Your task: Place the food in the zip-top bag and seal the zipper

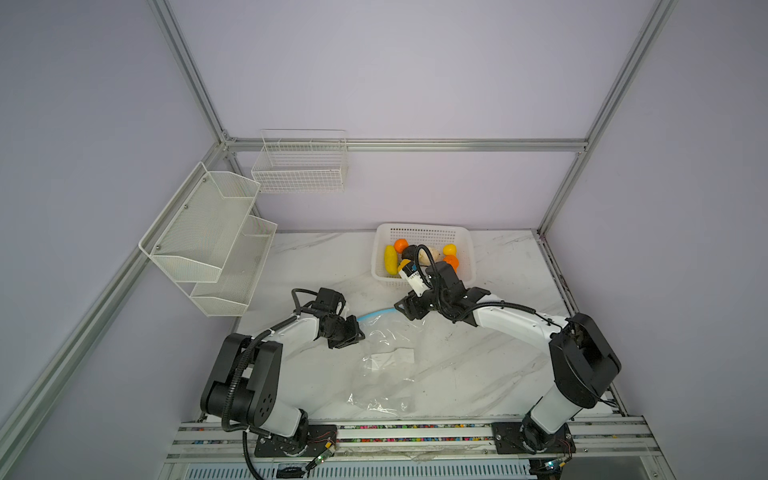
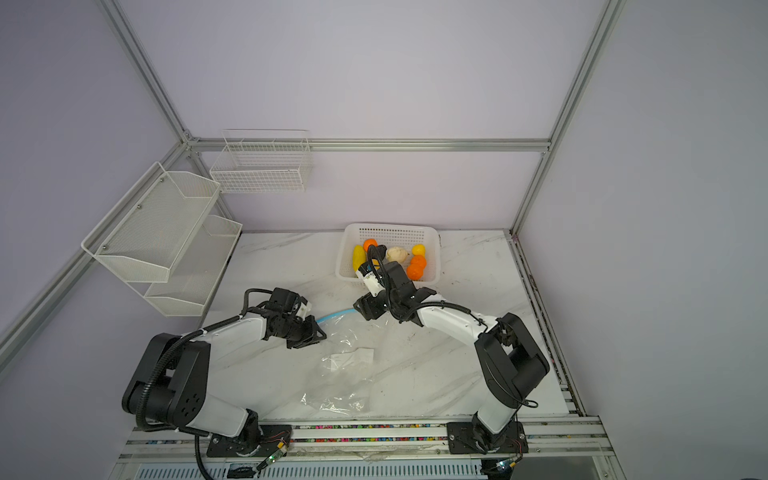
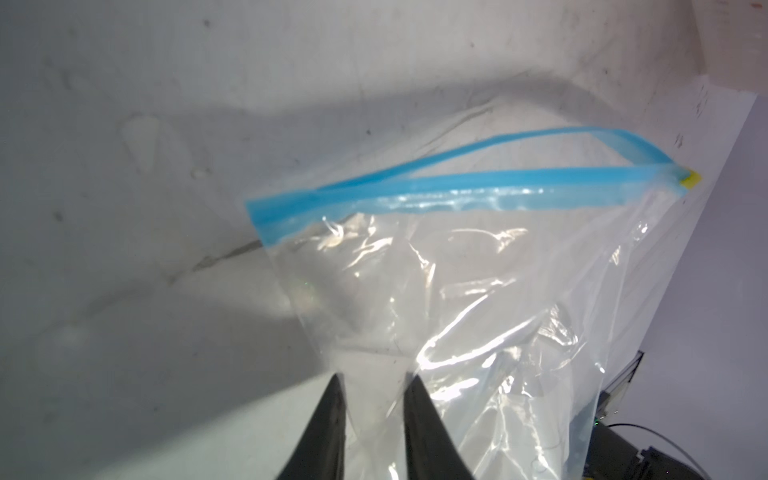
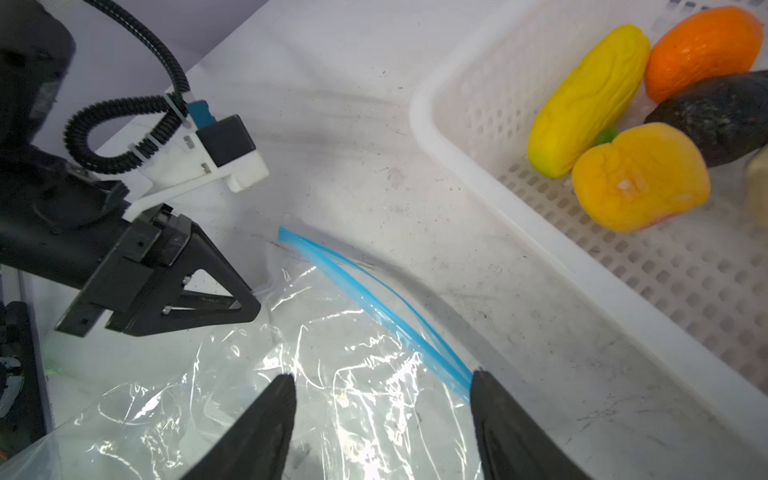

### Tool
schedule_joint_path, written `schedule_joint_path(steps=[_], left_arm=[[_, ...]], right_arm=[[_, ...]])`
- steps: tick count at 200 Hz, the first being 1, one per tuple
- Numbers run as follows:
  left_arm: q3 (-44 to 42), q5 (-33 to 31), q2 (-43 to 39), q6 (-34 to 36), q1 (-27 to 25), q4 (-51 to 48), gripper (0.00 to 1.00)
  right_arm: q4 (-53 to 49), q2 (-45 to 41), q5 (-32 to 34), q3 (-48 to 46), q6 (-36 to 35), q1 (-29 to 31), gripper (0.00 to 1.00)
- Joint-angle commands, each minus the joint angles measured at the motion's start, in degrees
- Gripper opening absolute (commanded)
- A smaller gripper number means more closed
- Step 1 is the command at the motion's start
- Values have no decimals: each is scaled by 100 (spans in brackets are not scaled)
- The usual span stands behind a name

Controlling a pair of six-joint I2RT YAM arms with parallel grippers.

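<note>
The clear zip-top bag (image 1: 390, 357) (image 2: 353, 361) lies crinkled mid-table. Its light-blue zipper (image 1: 376, 312) (image 3: 457, 183) (image 4: 374, 299) points toward the basket, and the two strips stand slightly apart. A yellow slider tab (image 3: 690, 180) sits at one end. My left gripper (image 1: 359, 332) (image 3: 376, 378) has its jaws drawn narrow on the bag's side edge, with film bunched between them. My right gripper (image 1: 405, 309) (image 4: 382, 376) is open, hovering above the bag by the zipper's end. The food (image 1: 419, 255) lies in the white basket: a long yellow piece (image 4: 590, 99), an orange ball (image 4: 702, 50), a black lump (image 4: 715, 116) and a yellow round (image 4: 640, 178).
The white perforated basket (image 1: 424, 227) (image 4: 419, 112) stands at the back of the table, just beyond the right gripper. White mesh shelves (image 1: 208, 237) hang on the left wall and a wire basket (image 1: 299, 166) on the back wall. An aluminium rail runs along the front edge.
</note>
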Motion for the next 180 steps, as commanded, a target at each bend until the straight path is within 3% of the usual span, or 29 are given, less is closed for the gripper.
schedule_joint_path(steps=[1, 45, 110, 180], left_arm=[[619, 314, 126, 264, 16, -21, 12], [927, 261, 37, 589, -6, -325, 5], [1563, 201, -192, 1798, -122, -1205, 3], [1938, -533, -297, 2173, -545, -1366, 0]], right_arm=[[-104, 46, -75, 63, -319, 3, 68], [-306, 109, -206, 118, -494, -26, 66], [-606, 228, -708, 348, -1014, -58, 63], [-994, 561, -1444, 536, -791, -183, 59]])
